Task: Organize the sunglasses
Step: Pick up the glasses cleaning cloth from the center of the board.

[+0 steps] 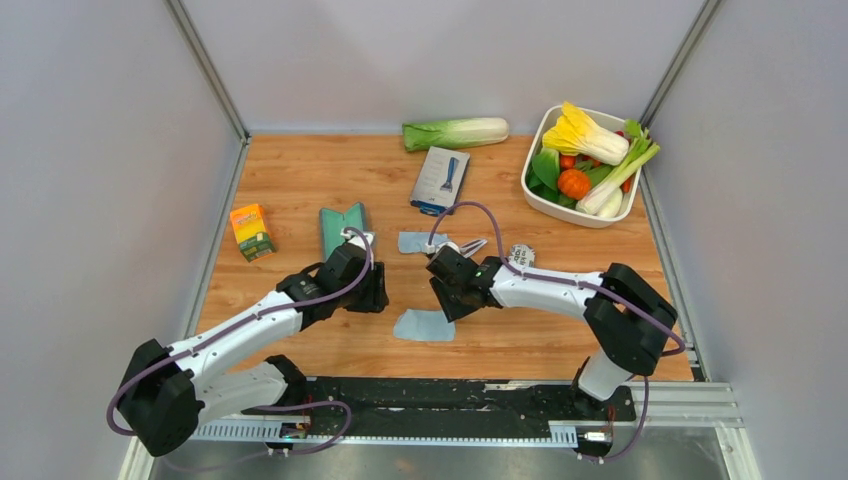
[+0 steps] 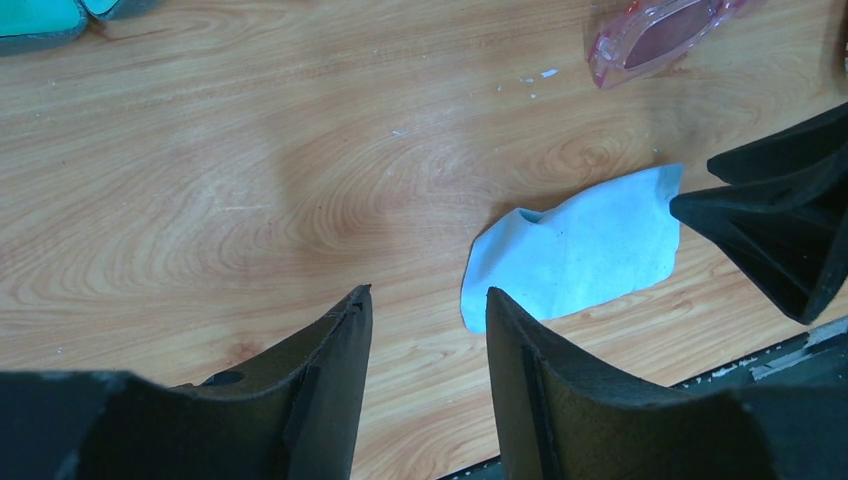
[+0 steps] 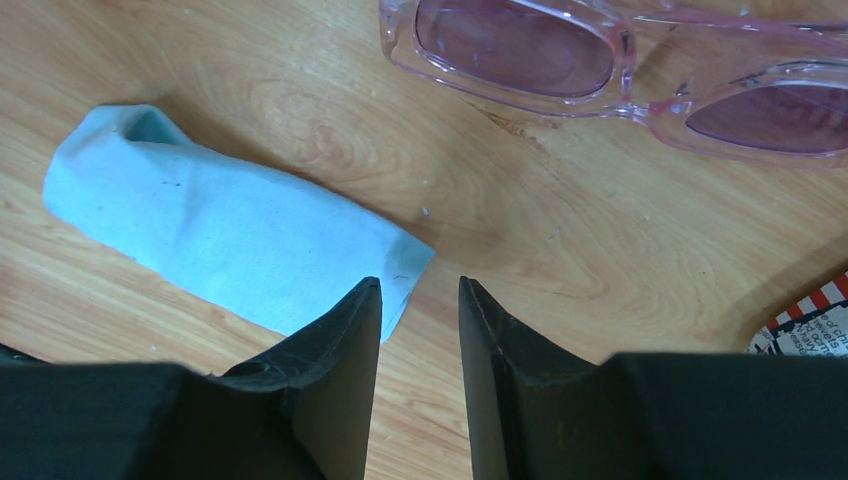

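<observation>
The sunglasses [image 1: 464, 246], with a clear pink frame and purple-tinted lenses, lie flat on the wooden table; they fill the top of the right wrist view [image 3: 620, 70] and show at the top right of the left wrist view [image 2: 660, 35]. My right gripper [image 1: 447, 290] hangs just short of them, open [image 3: 420, 290], with a corner of a light blue cloth between its fingers. My left gripper [image 1: 377, 290] is open too [image 2: 428, 300] and holds nothing. The open case [image 1: 343, 228] with teal lining lies behind the left gripper.
One light blue cloth [image 1: 424, 325] [image 2: 575, 250] lies between the grippers near the front. Another light blue cloth [image 1: 416, 242] [image 3: 230, 235] sits left of the sunglasses. An orange carton [image 1: 251, 231], a packaged item [image 1: 439, 179], a cabbage [image 1: 456, 133] and a white vegetable basin [image 1: 545, 201] stand around.
</observation>
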### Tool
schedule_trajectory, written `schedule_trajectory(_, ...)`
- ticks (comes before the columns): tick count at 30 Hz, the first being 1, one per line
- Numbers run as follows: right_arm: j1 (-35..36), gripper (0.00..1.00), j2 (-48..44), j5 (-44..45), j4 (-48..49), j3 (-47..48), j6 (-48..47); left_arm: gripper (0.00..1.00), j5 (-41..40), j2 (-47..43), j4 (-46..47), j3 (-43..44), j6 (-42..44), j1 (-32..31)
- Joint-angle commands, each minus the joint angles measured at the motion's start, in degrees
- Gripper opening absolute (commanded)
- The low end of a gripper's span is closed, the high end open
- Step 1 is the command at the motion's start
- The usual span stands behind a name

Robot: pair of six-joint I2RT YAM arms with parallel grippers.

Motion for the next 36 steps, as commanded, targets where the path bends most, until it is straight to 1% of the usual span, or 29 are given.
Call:
schedule_trajectory(1, -0.88, 0.36, 2.14, 1.47, 3.30, 2.06, -1.86, 0.53, -0.03, -0.42, 1.41, 1.36, 0.94, 0.10)
schedule_trajectory(9, -1.32, 0.33, 4.25, 0.42, 5.14, 2.67, -3.35, 0.52, -0.30, -0.51, 1.06, 1.63, 1.03, 0.10)
schedule_trajectory(11, -1.32, 0.29, 4.69, -0.19, 5.49, 2.68, -3.70, 0.52, -0.38, -0.59, 1.15, 1.54, 0.86, 0.10)
schedule_trajectory(15, -1.32, 0.26, 4.87, -1.25, 6.28, 2.68, -4.67, 0.52, -0.47, -0.68, 1.50, 0.93, 1.03, 0.10)
schedule_trajectory(17, -1.24, 0.19, 4.78, -1.42, 6.28, 2.76, -5.11, 0.52, -0.47, -0.68, 1.58, 0.75, 1.03, 0.10)
schedule_trajectory(18, -1.32, 0.12, 4.87, -1.69, 6.37, 2.85, -5.37, 0.52, -0.47, -0.68, 1.59, 0.66, 1.03, 0.10)
schedule_trajectory(19, -1.32, 0.03, 4.78, -1.95, 6.02, 2.94, -5.55, 0.52, -0.39, -0.60, 1.59, 0.57, 1.21, 0.10)
schedule_trajectory(20, -1.32, 0.00, 4.52, -1.78, 5.33, 3.11, -5.29, 0.52, -0.47, -0.59, 1.59, 0.57, 1.21, 0.10)
schedule_trajectory(23, -1.41, 0.00, 2.16, -0.29, 4.18, 2.59, -4.59, 0.52, 0.31, -0.51, 2.28, 0.57, 1.64, 0.10)
schedule_trajectory(26, -2.46, 0.00, -0.83, 0.77, 2.25, 2.59, -4.32, 0.52, 3.73, 0.72, 3.86, 0.83, 2.96, 0.10)
schedule_trajectory(27, -2.90, 0.00, -1.89, 0.68, 1.28, 2.68, -4.41, 0.52, 4.09, 0.81, 5.70, 0.40, 3.40, 0.02)
schedule_trajectory(29, -4.39, 0.00, -3.91, 0.77, -0.21, 3.02, -4.85, 0.52, 8.04, 0.99, 9.22, -0.39, 3.58, 0.10)
schedule_trajectory(31, -5.89, 0.00, -5.67, 0.51, -1.79, 2.85, -5.29, 0.53, 9.01, 2.04, 12.04, -0.40, 4.11, 0.10)
schedule_trajectory(36, -9.84, 0.00, -8.48, -0.81, -4.00, 1.36, -6.60, 0.53, 11.04, 9.40, 15.20, 2.68, 6.83, 0.02)
